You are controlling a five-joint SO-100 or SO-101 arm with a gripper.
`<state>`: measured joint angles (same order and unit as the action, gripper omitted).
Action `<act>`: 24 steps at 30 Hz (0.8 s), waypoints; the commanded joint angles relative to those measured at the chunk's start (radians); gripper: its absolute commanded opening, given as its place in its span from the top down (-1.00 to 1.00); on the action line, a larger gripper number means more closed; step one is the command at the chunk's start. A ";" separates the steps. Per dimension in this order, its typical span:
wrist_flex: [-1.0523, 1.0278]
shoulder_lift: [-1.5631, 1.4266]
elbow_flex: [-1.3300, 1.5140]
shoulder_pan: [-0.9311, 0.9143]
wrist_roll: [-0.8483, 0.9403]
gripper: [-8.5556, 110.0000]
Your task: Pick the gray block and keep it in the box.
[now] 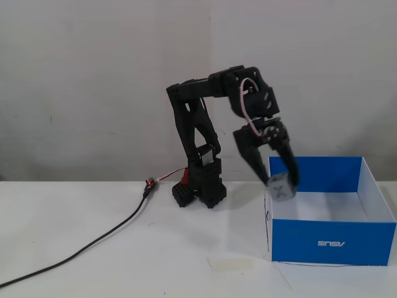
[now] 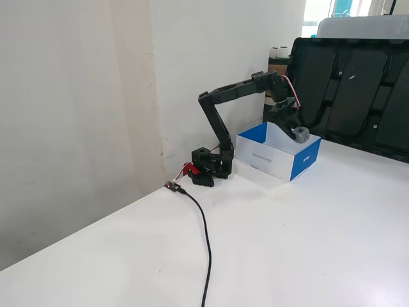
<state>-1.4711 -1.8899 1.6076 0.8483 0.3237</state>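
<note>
Gray block [image 1: 280, 186] is held clamped in the tool [image 1: 282, 185], raised at the box [image 1: 332, 242] wall nearest the arm's base. The white box floor lies below and beyond it, so release is judged near.

Counted on the tabletop [image 1: 93, 273]: one gray block [image 1: 280, 187], one blue box [image 1: 332, 239], one black robot arm [image 1: 197, 133], one black cable [image 1: 74, 251], one strip of tape [image 1: 231, 264].
</note>
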 commanded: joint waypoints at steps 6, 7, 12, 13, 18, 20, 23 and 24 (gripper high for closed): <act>-0.034 -0.092 -0.086 0.241 -0.080 0.79; -0.034 -0.092 -0.081 0.262 -0.084 0.79; -0.023 -0.092 -0.043 0.364 -0.106 0.79; -0.017 -0.092 -0.032 0.382 -0.106 0.79; 0.012 -0.077 0.006 0.430 -0.124 0.79; 0.026 -0.069 0.020 0.436 -0.124 0.78; 0.041 -0.055 0.023 0.439 -0.124 0.77; 0.046 -0.049 0.023 0.439 -0.124 0.76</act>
<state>-1.4527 -1.9098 1.6444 1.2778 0.2010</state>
